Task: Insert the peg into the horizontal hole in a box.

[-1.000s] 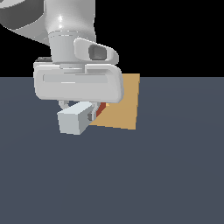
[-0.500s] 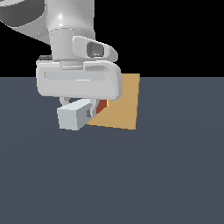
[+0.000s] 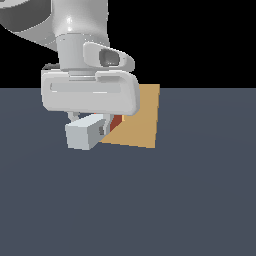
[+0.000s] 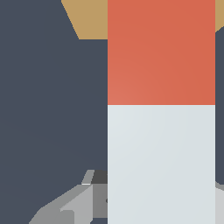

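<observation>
The gripper [image 3: 101, 127] is shut on the peg [image 3: 83, 134], with the white hand above it. The peg's grey-white end points toward the camera in the exterior view. Its red end [image 3: 116, 121] lies against the face of the tan-orange box [image 3: 143, 120]. In the wrist view the peg fills the middle, red part [image 4: 161, 52] ahead of the white part [image 4: 161, 166]. A strip of the box [image 4: 89, 19] shows beyond it, and a grey finger [image 4: 65, 211] shows beside the peg. The hole is hidden behind the peg and hand in both views.
The box stands on a flat dark grey-blue floor [image 3: 200, 200] that stretches all around. The arm's white body [image 3: 75, 30] rises above the hand. Nothing else shows.
The hand and the held peg have risen slightly. A bit more of the red end shows. The box has not moved.
</observation>
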Robot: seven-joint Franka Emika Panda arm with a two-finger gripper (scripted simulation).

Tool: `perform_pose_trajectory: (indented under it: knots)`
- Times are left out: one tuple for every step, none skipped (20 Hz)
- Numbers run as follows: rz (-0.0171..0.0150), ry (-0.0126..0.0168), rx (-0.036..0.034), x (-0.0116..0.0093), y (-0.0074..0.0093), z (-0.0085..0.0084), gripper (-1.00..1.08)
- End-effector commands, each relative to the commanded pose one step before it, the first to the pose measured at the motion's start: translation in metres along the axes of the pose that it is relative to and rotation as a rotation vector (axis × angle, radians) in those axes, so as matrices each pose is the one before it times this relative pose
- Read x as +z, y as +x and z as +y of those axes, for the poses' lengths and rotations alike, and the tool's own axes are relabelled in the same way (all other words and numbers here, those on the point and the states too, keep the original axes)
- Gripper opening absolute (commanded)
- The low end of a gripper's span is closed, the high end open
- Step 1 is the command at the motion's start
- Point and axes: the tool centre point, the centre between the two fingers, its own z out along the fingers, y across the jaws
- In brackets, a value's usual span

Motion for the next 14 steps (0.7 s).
perform_pose_trajectory:
  knots:
    - [0.00303, -0.00832, -0.00187, -0.00375, 0.00136, 0.00284, -1.00]
    - [0.00000, 0.00000, 0.00000, 0.00000, 0.00000, 0.00000, -1.00]
    - [0.00000, 0.00000, 0.00000, 0.00000, 0.00000, 0.00000, -1.00]
    - [0.00000, 0.00000, 0.00000, 0.00000, 0.00000, 0.00000, -1.00]
    - [-0.00114, 0.00410, 0.00014, 0.00183, -0.00036, -0.00134, -1.00]
    - [0.00000, 0.00000, 0.00000, 0.00000, 0.00034, -0.00001, -1.00]
    - [0.00000, 0.00000, 0.00000, 0.00000, 0.00103, -0.00003, -1.00]
    - [0.00000, 0.00000, 0.00000, 0.00001, 0.00172, -0.00005, -1.00]
    - [0.00000, 0.00000, 0.00000, 0.00001, 0.00241, -0.00007, -1.00]
    - [0.00000, 0.00000, 0.00000, 0.00001, 0.00311, -0.00008, -1.00]
    - [0.00000, 0.00000, 0.00000, 0.00001, 0.00380, -0.00010, -1.00]
    - [0.00030, -0.00062, 0.00003, -0.00034, 0.00446, -0.00017, -1.00]
    - [0.00000, 0.00000, 0.00000, 0.00002, 0.00522, -0.00011, -1.00]
    - [0.00000, 0.00000, 0.00000, 0.00003, 0.00593, -0.00011, -1.00]
